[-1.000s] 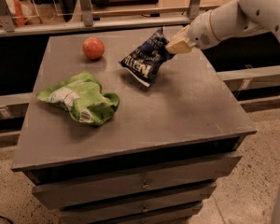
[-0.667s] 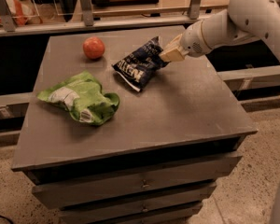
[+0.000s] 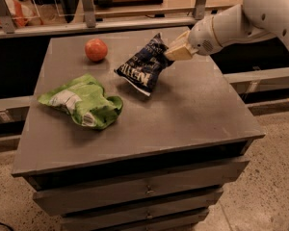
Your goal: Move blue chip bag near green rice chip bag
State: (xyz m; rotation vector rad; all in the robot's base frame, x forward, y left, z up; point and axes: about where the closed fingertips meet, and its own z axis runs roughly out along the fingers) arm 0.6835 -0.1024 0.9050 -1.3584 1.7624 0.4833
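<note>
The blue chip bag (image 3: 144,66), dark navy with white lettering, hangs tilted just above the grey table top, right of centre. My gripper (image 3: 171,53) comes in from the upper right and is shut on the bag's top right corner. The green rice chip bag (image 3: 84,101), lime green and wrinkly with white patches, lies flat on the table's left half. The navy bag's lower end is a short gap to the upper right of the green bag, not touching it.
A round orange-red fruit (image 3: 96,49) sits at the back left of the grey table (image 3: 192,109). The table is a cabinet with drawers (image 3: 144,191) below. A rail and shelving (image 3: 135,23) run behind it.
My gripper has carried the navy bag leftward and a little toward the front, closer to the green bag. The green bag and the fruit have not moved.
</note>
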